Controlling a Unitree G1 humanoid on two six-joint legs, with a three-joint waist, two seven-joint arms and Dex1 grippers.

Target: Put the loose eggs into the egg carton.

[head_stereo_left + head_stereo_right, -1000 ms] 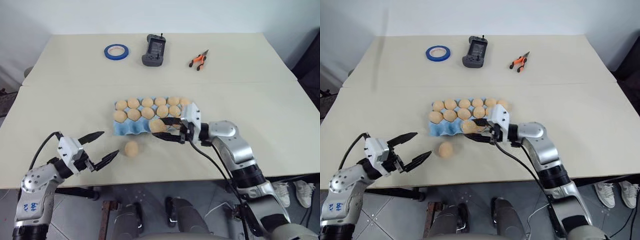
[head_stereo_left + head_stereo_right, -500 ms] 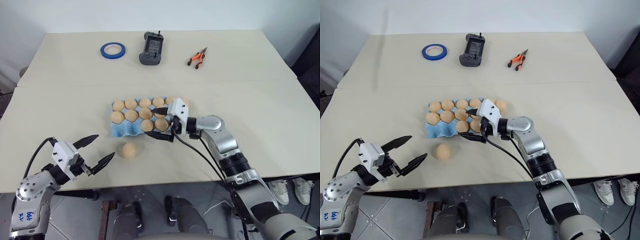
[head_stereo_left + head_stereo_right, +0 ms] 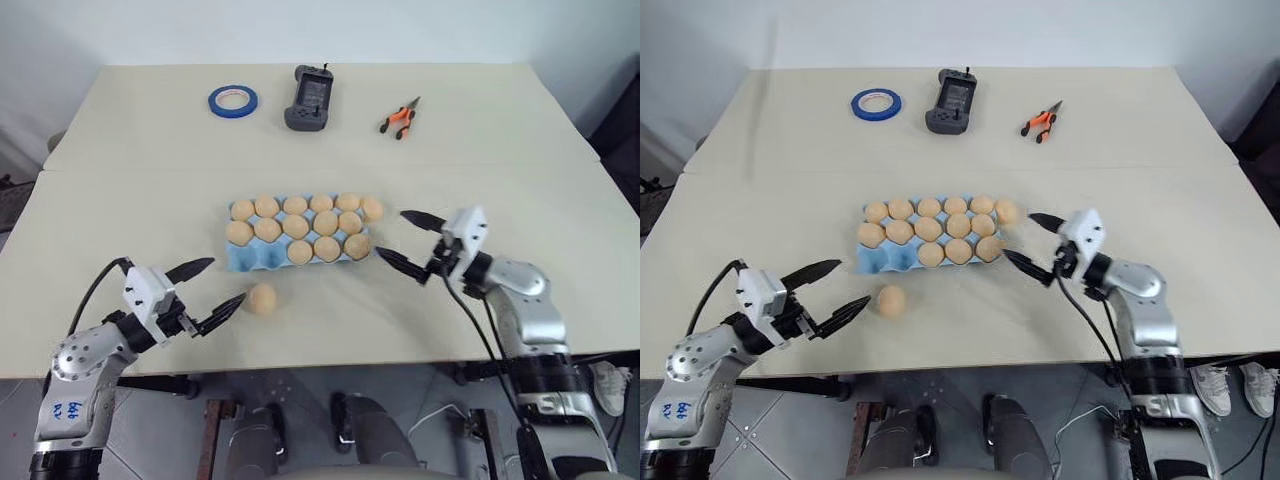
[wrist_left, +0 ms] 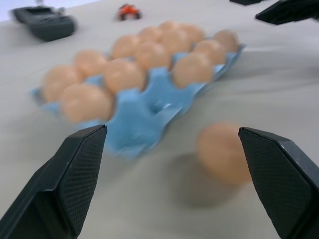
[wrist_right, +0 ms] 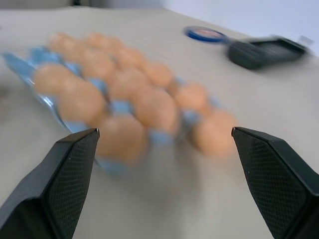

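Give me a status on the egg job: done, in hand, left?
Done: most cups of the egg carton hold eggs, back row full. In hand: nothing; the right gripper hangs open beside the carton, and the left gripper is open, flanking a loose egg on the table. Left: that egg and another against the carton's back right end, with blue cups bare at the carton's front left.

Beige table (image 3: 560,190) bearing egg carton (image 3: 252,259), loose eggs (image 3: 262,298), tape ring (image 3: 232,99), controller (image 3: 311,98), pliers (image 3: 398,117).

The light blue egg carton (image 3: 250,259) lies flat in the middle of the picture, nearly full of tan eggs. One loose egg (image 3: 262,297) sits just below it, toward its left end, and another against its back right end.
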